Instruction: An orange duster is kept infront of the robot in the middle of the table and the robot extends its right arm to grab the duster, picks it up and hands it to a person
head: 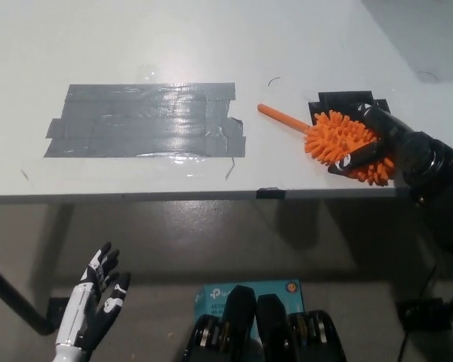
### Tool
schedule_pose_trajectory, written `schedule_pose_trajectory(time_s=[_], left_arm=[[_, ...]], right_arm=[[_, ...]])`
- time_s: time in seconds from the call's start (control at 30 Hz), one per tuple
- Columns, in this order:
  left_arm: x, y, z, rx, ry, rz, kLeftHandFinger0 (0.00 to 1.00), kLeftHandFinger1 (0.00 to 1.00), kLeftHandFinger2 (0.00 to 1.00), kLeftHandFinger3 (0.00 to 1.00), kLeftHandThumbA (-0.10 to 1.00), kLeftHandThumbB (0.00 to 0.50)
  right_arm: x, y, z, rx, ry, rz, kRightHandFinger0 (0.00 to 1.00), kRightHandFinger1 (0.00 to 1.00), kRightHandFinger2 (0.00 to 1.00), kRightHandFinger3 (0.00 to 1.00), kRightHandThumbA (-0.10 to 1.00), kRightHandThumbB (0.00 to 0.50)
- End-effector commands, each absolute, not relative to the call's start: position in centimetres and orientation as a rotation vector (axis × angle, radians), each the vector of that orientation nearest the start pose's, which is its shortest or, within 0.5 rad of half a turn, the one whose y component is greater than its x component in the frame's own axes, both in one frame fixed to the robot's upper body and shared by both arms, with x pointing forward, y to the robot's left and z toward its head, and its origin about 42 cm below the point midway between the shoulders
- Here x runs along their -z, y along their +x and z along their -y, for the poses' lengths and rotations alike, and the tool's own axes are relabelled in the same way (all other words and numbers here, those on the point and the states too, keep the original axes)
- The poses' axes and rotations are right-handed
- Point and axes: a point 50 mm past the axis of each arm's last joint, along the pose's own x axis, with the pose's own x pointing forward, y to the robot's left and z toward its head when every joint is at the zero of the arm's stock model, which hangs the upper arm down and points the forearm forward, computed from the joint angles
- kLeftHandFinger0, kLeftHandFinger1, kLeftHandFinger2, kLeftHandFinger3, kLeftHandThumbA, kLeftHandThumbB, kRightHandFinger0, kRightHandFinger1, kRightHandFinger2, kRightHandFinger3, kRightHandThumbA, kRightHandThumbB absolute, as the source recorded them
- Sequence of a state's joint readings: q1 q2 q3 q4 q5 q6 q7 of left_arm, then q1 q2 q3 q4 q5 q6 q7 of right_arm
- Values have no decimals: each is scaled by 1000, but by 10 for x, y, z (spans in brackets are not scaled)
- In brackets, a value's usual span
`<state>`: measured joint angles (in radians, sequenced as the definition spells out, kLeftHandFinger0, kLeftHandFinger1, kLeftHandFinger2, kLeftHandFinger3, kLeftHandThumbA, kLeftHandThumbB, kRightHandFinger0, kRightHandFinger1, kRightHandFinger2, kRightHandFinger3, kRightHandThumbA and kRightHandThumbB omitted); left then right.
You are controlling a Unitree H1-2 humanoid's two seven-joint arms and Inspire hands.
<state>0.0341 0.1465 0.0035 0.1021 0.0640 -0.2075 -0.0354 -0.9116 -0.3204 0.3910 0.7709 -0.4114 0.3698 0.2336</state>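
The orange duster lies on the white table near its front right corner, with its thin handle pointing up and left. My black right hand comes in from the right and straddles the fluffy head, still open. Some fingers lie along the head's far side, and one finger presses its near side. The duster still rests on the table. My white left hand hangs below the table at the lower left, fingers apart and holding nothing.
A wide patch of grey tape covers the table's middle left. A black tape patch sits behind the duster, and a small black strip marks the front edge. A blue box lies on the floor below.
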Motion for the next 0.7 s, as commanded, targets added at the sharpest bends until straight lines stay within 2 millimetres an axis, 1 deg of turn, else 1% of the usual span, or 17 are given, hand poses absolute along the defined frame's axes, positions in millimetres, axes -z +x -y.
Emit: schedule_pose_trajectory(time_s=[0.0,0.03,0.07,0.13,0.17,0.2,0.23,0.27,0.3,0.33,0.37,0.43,0.47,0.53,0.57,0.6,0.67], left_arm=[[-83,274,-266,59,239,120,982,1000,1000,1000,653,224],[-83,274,-266,59,239,120,983,1000,1000,1000,650,224],[-84,274,-266,57,238,117,985,1000,1000,1000,643,231],[-86,275,-266,56,240,117,991,1000,1000,1000,640,238],[-86,276,-266,56,239,121,993,1000,1000,1000,634,231],[-87,277,-266,56,240,128,988,1000,1000,1000,625,220],[-88,278,-266,55,243,134,987,1000,1000,1000,623,219],[-89,278,-266,56,244,134,986,1000,1000,1000,621,219],[-90,280,-265,57,245,137,984,1000,1000,1000,619,217],[-91,280,-265,55,245,137,986,1000,1000,1000,614,216],[-91,280,-265,53,243,137,984,1000,1000,1000,614,215],[-90,281,-265,53,236,138,967,1000,1000,1000,604,213],[-91,282,-265,54,235,139,960,1000,1000,1000,598,208],[-90,283,-265,55,234,142,946,1000,1000,1000,591,207],[-91,283,-265,53,237,137,945,1000,1000,1000,591,205],[-91,282,-265,52,236,135,945,1000,1000,1000,591,203],[-91,282,-265,52,233,132,946,1000,1000,1000,589,201]], right_arm=[[-220,541,220,-310,-1106,-351,1000,1000,1000,1000,1000,470],[-219,542,220,-317,-1112,-366,1000,1000,1000,1000,1000,465],[-219,542,219,-328,-1103,-390,1000,1000,1000,1000,1000,421],[-221,545,219,-319,-1070,-421,1000,1000,1000,1000,845,373],[-219,546,220,-285,-1036,-418,1000,1000,1000,1000,467,322],[-216,546,221,-261,-1052,-393,934,1000,1000,1000,24,233],[-213,545,222,-259,-1091,-378,905,988,1000,964,-75,250],[-211,544,222,-260,-1108,-380,847,946,962,850,-95,229],[-208,542,223,-263,-1125,-382,712,834,863,805,-100,186],[-204,541,225,-275,-1132,-377,713,844,868,720,-100,164],[-201,540,226,-287,-1140,-371,712,848,859,701,-100,160],[-199,539,228,-296,-1145,-354,622,773,759,502,-100,129],[-199,539,228,-297,-1141,-349,583,746,732,480,-100,125],[-200,538,229,-297,-1133,-342,612,752,725,500,-100,122],[-201,539,229,-292,-1129,-332,446,606,619,422,-100,123],[-201,539,229,-290,-1127,-326,491,679,677,425,-100,127],[-201,540,229,-287,-1126,-321,553,733,722,451,-100,127]])
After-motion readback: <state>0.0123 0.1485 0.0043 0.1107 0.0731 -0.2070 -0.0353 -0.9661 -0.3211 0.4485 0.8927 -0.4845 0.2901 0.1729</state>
